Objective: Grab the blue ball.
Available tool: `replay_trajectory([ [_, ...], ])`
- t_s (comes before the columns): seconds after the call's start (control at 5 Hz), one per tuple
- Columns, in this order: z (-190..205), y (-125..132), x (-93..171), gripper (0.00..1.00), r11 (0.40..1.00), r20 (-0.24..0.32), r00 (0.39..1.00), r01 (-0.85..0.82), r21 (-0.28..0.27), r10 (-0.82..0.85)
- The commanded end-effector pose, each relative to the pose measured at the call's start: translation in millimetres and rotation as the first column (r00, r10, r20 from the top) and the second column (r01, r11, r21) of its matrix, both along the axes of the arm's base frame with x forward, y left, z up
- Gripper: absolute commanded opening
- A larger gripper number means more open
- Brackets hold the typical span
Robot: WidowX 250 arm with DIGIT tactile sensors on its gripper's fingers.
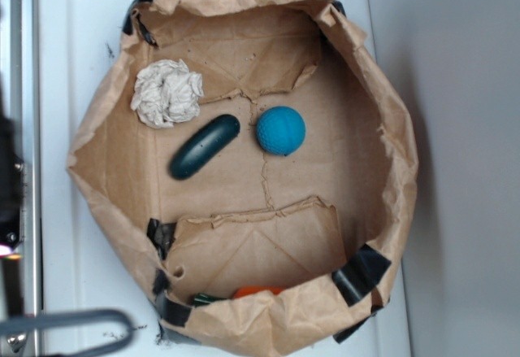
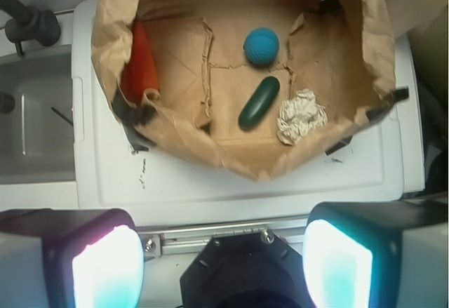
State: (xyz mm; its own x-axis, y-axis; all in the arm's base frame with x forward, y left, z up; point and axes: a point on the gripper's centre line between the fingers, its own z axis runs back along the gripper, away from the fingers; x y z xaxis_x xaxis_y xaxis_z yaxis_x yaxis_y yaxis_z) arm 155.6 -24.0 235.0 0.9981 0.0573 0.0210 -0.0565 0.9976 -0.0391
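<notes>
Exterior view: a brown paper bag (image 1: 382, 129), its walls rolled down and taped with black tape, sits on a white surface (image 1: 73, 48). On the bag's floor the blue ball (image 1: 281, 130) rests right of centre, just beside one end of a dark green capsule (image 1: 205, 146) and apart from it. A crumpled paper wad (image 1: 167, 93) lies near the capsule's other side, toward the bag's wall. An orange object (image 1: 258, 291) shows partly under a folded flap at the near rim. Wrist view: the gripper (image 2: 223, 266) hangs outside the bag, well apart from the ball (image 2: 261, 45); its two fingers (image 2: 105, 269) stand wide apart, holding nothing
</notes>
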Motion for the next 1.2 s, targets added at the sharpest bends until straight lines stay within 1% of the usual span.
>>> replay_trajectory([
  [0.0, 1, 12, 62, 1.0, 0.991, 0.179, 0.976, 0.127, -0.029, -0.12],
  [0.2, -31, 12, 100, 1.0, 0.98, 0.2, 0.959, 0.199, 0.032, -0.201],
  [0.4, -52, 16, 130, 1.0, 0.976, 0.204, 0.954, 0.211, 0.059, -0.219],
  [0.6, -62, 33, 138, 1.0, 0.978, 0.182, 0.962, 0.199, 0.057, -0.206],
  [0.8, -57, 45, 118, 1.0, 0.979, 0.147, 0.968, 0.195, 0.06, -0.202],
  [1.0, -63, 73, 111, 1.0, 0.985, 0.114, 0.979, 0.161, 0.06, -0.167],
])
